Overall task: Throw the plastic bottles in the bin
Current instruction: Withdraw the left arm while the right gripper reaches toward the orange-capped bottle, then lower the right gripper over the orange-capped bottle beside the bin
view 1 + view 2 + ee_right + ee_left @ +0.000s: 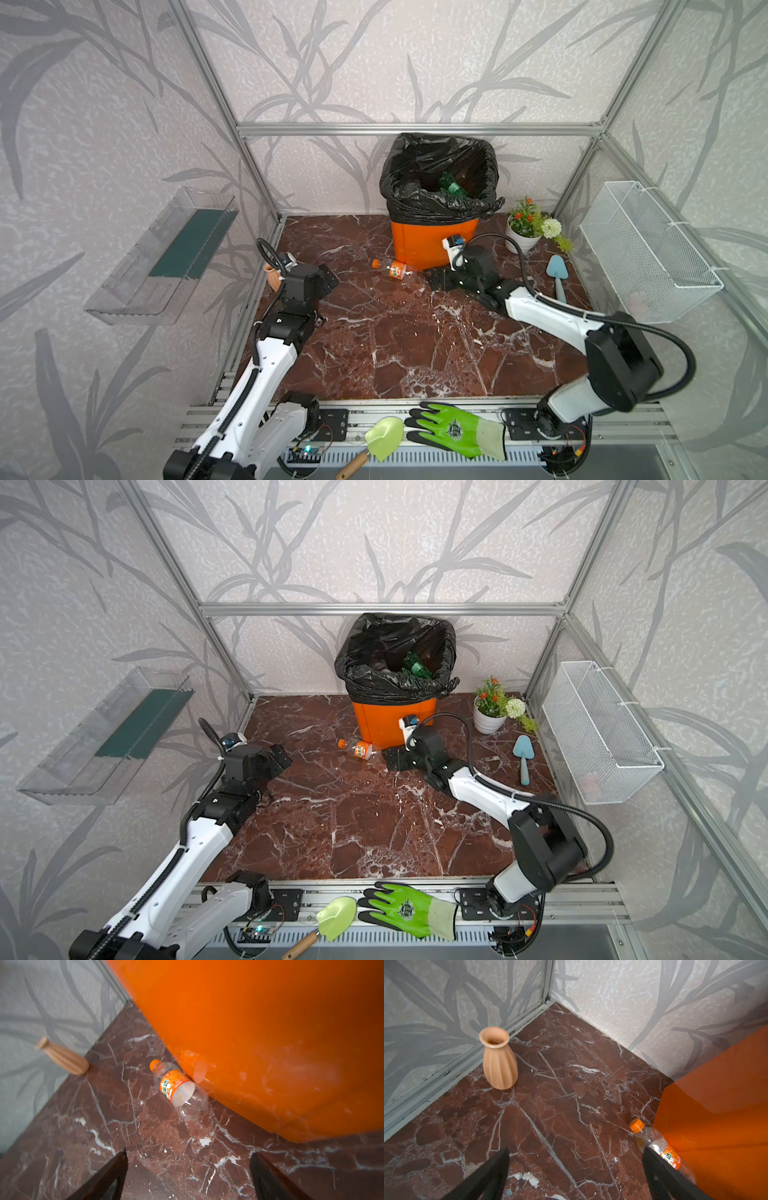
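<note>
A clear plastic bottle point(392, 269) point(360, 749) with an orange cap and orange label lies on its side on the marble floor, against the front left foot of the orange bin point(432, 245) point(390, 725). The bin is lined with a black bag, and a green bottle point(453, 185) point(417, 665) shows inside it. My right gripper point(436, 279) point(188, 1153) hovers low just right of the lying bottle point(178, 1086), open and empty. My left gripper point(330, 276) point(575, 1149) is open and empty further left, with the bottle point(656, 1145) beyond one fingertip.
A terracotta vase point(273, 277) point(499, 1061) stands by the left wall behind my left wrist. A white flower pot point(525, 232) and a blue trowel point(557, 274) are at the right. A wire basket point(648, 257) and a clear tray point(158, 257) hang on the side walls. A green glove point(453, 430) lies on the front rail.
</note>
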`<state>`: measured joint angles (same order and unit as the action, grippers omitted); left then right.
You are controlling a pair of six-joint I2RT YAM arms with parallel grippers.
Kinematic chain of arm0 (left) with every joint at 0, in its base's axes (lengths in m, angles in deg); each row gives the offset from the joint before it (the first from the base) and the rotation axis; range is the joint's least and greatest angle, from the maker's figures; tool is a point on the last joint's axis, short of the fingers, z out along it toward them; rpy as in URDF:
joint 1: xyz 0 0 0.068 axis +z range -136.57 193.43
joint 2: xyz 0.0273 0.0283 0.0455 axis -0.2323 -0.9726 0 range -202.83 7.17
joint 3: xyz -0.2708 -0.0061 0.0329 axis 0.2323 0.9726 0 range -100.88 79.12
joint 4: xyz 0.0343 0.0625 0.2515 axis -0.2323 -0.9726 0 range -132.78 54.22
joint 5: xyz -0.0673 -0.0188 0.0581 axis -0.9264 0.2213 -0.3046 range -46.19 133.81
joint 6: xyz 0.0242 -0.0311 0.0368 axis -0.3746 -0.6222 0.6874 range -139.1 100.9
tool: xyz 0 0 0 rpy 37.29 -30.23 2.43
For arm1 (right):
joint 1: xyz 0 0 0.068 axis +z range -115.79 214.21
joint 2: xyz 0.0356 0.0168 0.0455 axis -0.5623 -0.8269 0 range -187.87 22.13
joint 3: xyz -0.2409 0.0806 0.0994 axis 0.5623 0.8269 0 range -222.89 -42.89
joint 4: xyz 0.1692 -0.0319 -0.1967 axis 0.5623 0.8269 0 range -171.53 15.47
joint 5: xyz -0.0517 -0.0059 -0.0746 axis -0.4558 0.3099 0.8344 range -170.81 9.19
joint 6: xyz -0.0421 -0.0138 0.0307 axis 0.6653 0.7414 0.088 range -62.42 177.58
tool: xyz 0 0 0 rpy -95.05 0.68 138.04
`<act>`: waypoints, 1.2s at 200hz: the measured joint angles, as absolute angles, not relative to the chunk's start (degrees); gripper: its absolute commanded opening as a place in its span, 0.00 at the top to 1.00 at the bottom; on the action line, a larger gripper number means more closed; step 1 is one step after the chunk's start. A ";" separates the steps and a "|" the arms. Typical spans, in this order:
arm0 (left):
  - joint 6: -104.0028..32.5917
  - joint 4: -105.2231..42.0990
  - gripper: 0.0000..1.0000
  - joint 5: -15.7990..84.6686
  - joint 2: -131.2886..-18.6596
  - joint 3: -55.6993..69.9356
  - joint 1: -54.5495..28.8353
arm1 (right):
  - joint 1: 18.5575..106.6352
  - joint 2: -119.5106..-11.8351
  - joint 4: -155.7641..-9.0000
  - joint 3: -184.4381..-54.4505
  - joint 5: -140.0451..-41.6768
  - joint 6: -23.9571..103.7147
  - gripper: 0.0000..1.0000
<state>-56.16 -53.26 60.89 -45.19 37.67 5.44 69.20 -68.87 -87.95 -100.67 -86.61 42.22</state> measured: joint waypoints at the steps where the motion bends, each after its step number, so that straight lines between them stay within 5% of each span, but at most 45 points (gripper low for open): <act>1: -56.31 -53.37 0.01 60.80 -45.19 37.75 5.55 | 69.33 -69.09 -87.84 -100.89 -86.44 42.49 0.08; 63: -57.86 -54.94 0.01 57.13 -44.62 40.29 9.57 | 77.28 -84.41 -78.70 -116.41 -80.05 57.76 0.07; 180: -57.60 -55.07 0.01 52.01 -45.43 40.36 12.20 | 77.76 -100.35 -66.96 -135.97 -76.69 66.70 0.06; 240: -57.53 -55.05 0.01 51.14 -45.65 40.51 12.53 | 78.24 -102.03 -63.62 -138.22 -78.92 67.08 0.18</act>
<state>-57.53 -55.05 51.14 -45.65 40.51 12.53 78.24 -102.03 -63.62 -138.22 -78.92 67.08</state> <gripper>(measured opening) 0.992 0.834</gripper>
